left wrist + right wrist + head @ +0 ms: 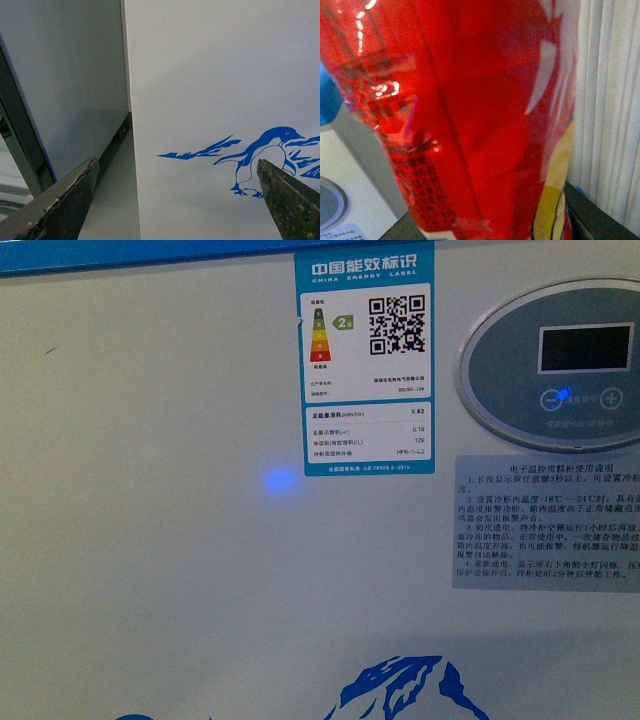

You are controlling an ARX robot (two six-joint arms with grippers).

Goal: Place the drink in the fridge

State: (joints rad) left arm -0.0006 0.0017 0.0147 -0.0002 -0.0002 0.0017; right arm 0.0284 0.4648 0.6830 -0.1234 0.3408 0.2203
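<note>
Fridge wall fills your front view, white and very close, with a blue rim along the top. You can see a blue and white sticker with coloured arrows and a square code on it. Just beside that sticker is a grey oval panel with a dark screen and a small blue light. Under the panel sits a pale note full of tiny writing. A soft blue glow shines on the bare white wall, and the top of a blue mountain picture peeks up at the bottom edge. Your left claw is wide open, its two dark, worn fingers far apart, and the fridge wall, part of a grey cabinet and a strip of floor show between them. A blue penguin is painted on that wall, near one fingertip. The grey cabinet stands just beside the fridge, with the thin strip of floor between them. The drink is right up against your right wrist camera, so its red label with white marks and a yellow patch fills almost the whole picture. It is out in the open by the fridge's corner, with a pale curtain behind it. You cannot see your right claw, so you cannot tell if it grips the drink
</note>
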